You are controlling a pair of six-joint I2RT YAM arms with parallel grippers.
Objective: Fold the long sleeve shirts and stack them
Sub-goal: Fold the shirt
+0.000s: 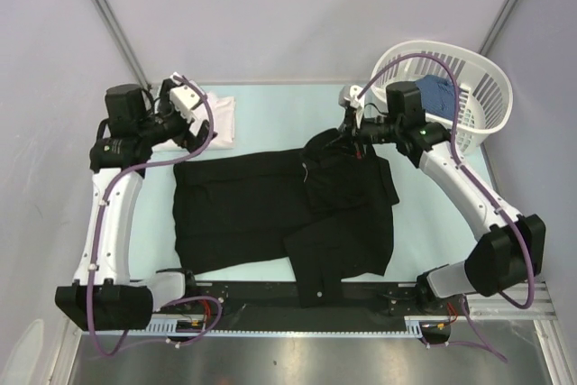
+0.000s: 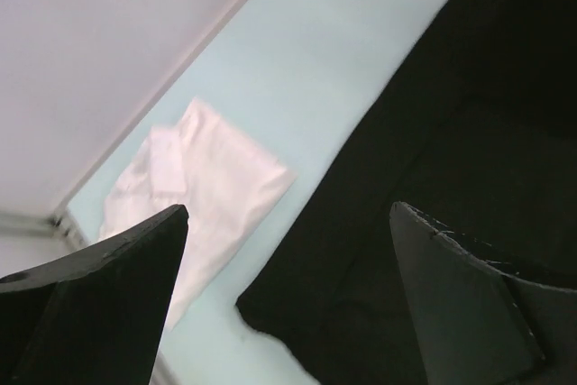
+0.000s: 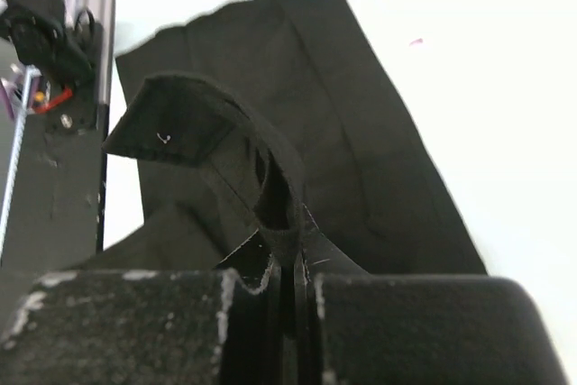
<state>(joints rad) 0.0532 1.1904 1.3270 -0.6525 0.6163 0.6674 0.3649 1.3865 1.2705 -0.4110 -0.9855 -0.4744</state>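
The black long sleeve shirt [image 1: 252, 209] lies spread across the pale table, with its right part folded over on itself. My right gripper [image 1: 347, 139] is shut on a fold of that black cloth [image 3: 361, 132] at its far right corner and lifts it high; the pinched cloth stands up between the closed fingers [image 3: 293, 268]. My left gripper [image 1: 192, 137] hangs open above the shirt's far left corner [image 2: 469, 132], its fingers wide apart [image 2: 288, 214] with nothing between them. The white long sleeve shirt [image 1: 221, 119] lies folded at the far left, also in the left wrist view [image 2: 207, 178].
A white slatted basket [image 1: 491, 74] stands at the far right with a blue cloth [image 1: 439, 92] inside. A black rail [image 1: 270, 313] with the arm bases runs along the near edge. Grey walls close in the table's back and sides.
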